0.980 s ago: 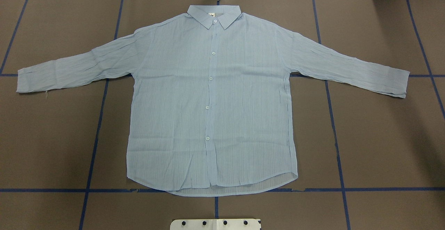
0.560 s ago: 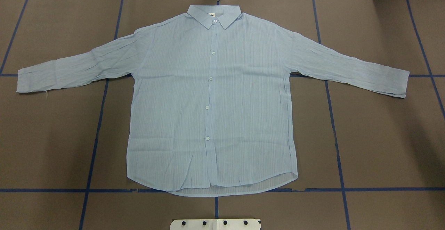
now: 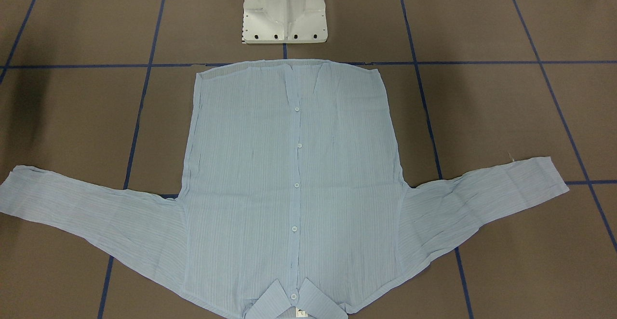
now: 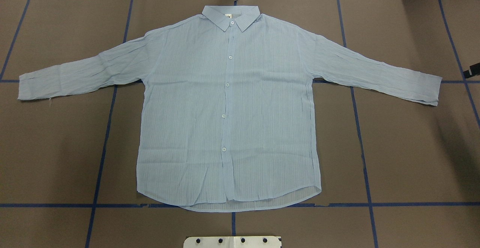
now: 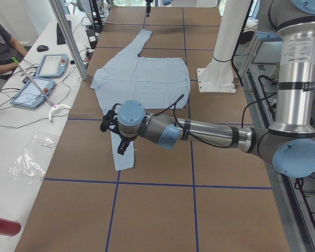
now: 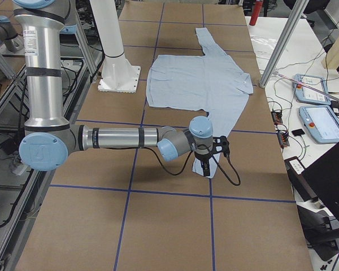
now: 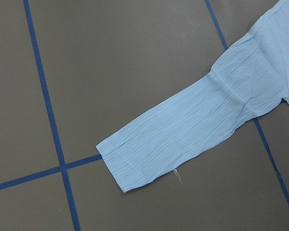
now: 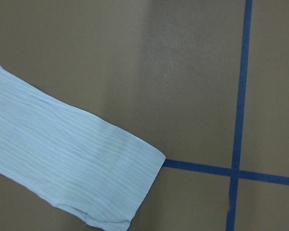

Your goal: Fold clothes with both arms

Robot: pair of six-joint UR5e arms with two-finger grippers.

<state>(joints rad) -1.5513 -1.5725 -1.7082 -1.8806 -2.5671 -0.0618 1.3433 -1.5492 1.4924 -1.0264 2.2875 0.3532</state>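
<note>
1. Overhead exterior view: the shirt [image 4: 228, 109] lies flat, buttoned and front up, in the middle of the table [image 4: 412, 147]. Its collar [image 4: 230, 17] points away from the pedestal base [image 3: 285, 10] and its hem lies nearest to it.
2. The left sleeve [image 4: 75, 75] and the right sleeve [image 4: 375, 73] extend outward, one toward each side. Judgement: this spread layout puts one sleeve within reach of each arm, so both can start a sleeve fold together.
3. The left gripper [image 5: 121, 148] hangs above the left cuff [image 7: 130, 163] without touching it. It shows only in the side view, and its fingers are apart.
4. The right gripper [image 6: 208, 165] hangs above the right cuff [image 8: 125, 192], likewise clear of the fabric. Its fingers are apart too.
5. Judgement: both tools are staged over the cuffs as the first grasp points.
6. Count: one shirt, one collar, two sleeves, two cuffs, five visible buttons [image 4: 227, 84], two grippers.
</note>
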